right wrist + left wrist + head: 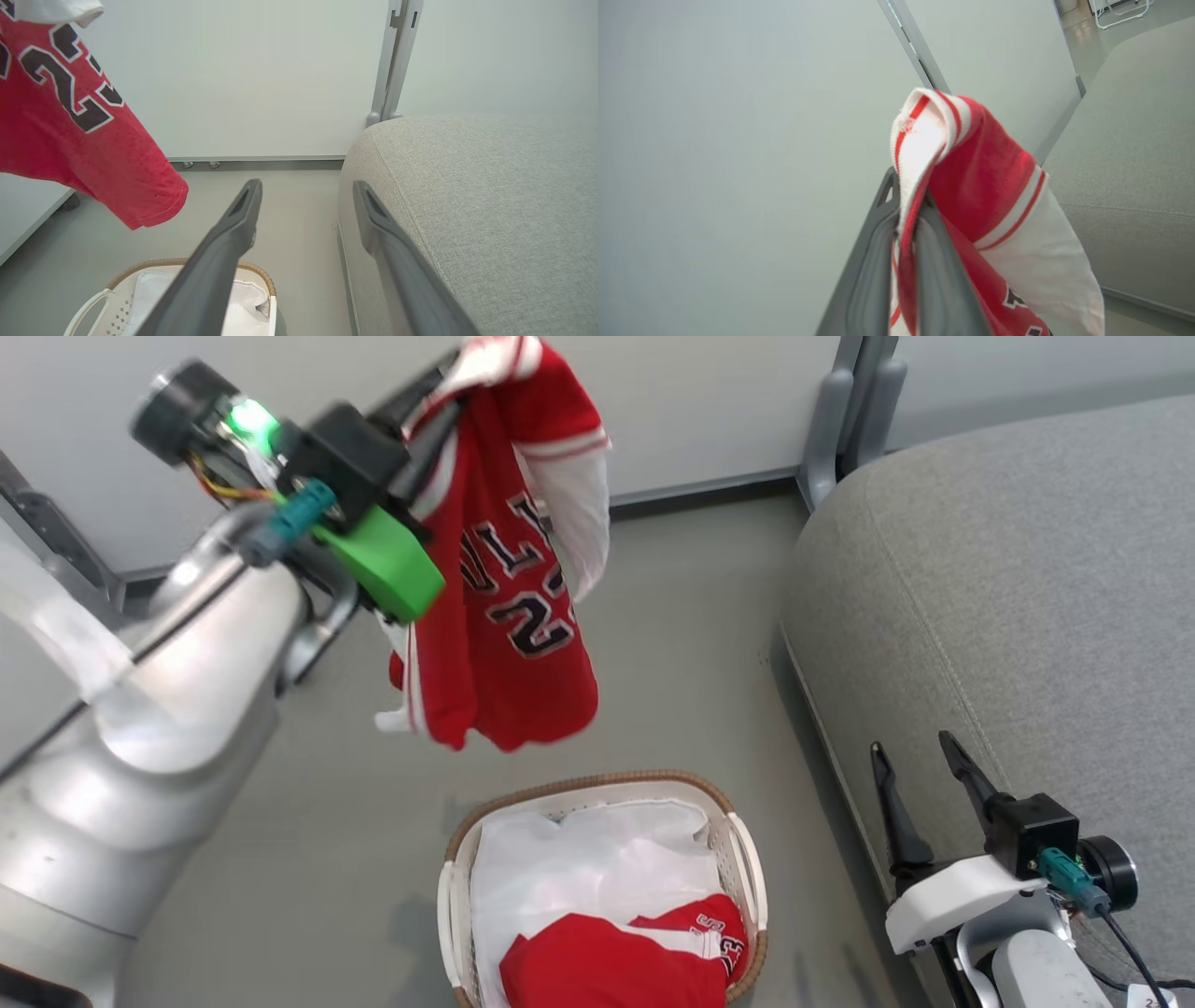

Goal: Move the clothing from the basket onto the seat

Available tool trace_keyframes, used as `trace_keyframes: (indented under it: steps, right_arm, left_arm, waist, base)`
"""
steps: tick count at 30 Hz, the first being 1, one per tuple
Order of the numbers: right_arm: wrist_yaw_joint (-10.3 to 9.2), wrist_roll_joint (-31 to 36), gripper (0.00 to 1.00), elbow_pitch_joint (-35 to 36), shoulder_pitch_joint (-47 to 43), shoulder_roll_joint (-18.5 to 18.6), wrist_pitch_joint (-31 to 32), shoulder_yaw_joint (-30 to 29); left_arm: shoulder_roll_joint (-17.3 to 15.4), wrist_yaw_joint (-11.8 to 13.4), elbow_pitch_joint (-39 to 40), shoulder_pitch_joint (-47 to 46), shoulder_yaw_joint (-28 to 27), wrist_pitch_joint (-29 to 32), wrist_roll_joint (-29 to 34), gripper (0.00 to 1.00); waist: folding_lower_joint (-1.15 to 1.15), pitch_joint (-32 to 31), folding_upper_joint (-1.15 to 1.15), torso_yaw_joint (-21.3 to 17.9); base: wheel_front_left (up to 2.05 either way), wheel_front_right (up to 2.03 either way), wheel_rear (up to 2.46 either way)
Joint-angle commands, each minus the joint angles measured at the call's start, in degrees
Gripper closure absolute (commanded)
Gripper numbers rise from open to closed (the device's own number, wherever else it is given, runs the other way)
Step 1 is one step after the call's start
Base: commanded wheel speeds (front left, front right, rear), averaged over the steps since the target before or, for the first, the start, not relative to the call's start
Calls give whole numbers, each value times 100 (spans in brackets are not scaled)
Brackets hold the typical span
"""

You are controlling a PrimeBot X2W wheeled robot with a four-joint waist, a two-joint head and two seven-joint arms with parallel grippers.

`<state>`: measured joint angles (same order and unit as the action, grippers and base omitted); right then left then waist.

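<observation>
Dangling above the basket (597, 780), the jersey (509, 644) is pinched by left tool (909, 200); right tool (910, 743) spread wide.

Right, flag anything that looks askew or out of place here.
The red numbered jersey hangs bunched and lopsided, pinched by its striped trim in the shut left gripper, clear of the oval white perforated plastic basket. Nothing looks spilled or torn.

Red jersey (504, 653) at the dark-fingered left hand (908, 196): white-and-red striped trim, dark white-edged lettering and "23". Below that hand: white perforated basket (747, 859) with brown woven-look rim, plain white sheet (579, 868), red shorts (607, 961) with white trim. Beside the dark-fingered right hand (910, 744): grey fabric seat (1027, 569).
</observation>
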<state>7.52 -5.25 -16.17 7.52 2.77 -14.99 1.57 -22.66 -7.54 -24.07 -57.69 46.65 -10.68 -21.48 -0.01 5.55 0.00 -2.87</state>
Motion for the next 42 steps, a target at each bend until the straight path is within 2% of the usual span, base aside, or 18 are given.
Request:
trace_keyframes:
  steps: [1, 8, 22, 30, 42]
  right_arm:
    - [-6, -29, 0, 35, -19, 22, -30, 48]
    - [-6, -13, 0, 198, 222, 21, -30, 354]
    - [-6, 116, 0, 20, 915, 20, -29, 1270]
    - [-6, 64, 0, -460, 1693, 25, -29, 2270]
    - [-6, -22, 0, -1278, 2638, 21, -30, 2879]
  left_arm:
    - [-54, 13, -4, -142, -28, 10, -58, 100]
    - [-121, 13, -140, -571, 19, 104, -151, 100]
    - [118, 12, 11, -708, 402, 178, -256, 100]
    - [245, 12, 482, -778, 675, 242, -255, 100]
    - [339, 39, 847, -820, 801, 203, -296, 100]
  waist:
    - [1, -189, 0, -51]
    - [1, -302, 0, -119]
    - [1, -411, 0, 35]
    - [1, -456, 0, 171]
    - [1, -458, 0, 279]
  base:
    - [0, 0, 0]
    - [0, 0, 0]
    - [0, 0, 0]
    - [0, 0, 0]
    - [0, 0, 0]
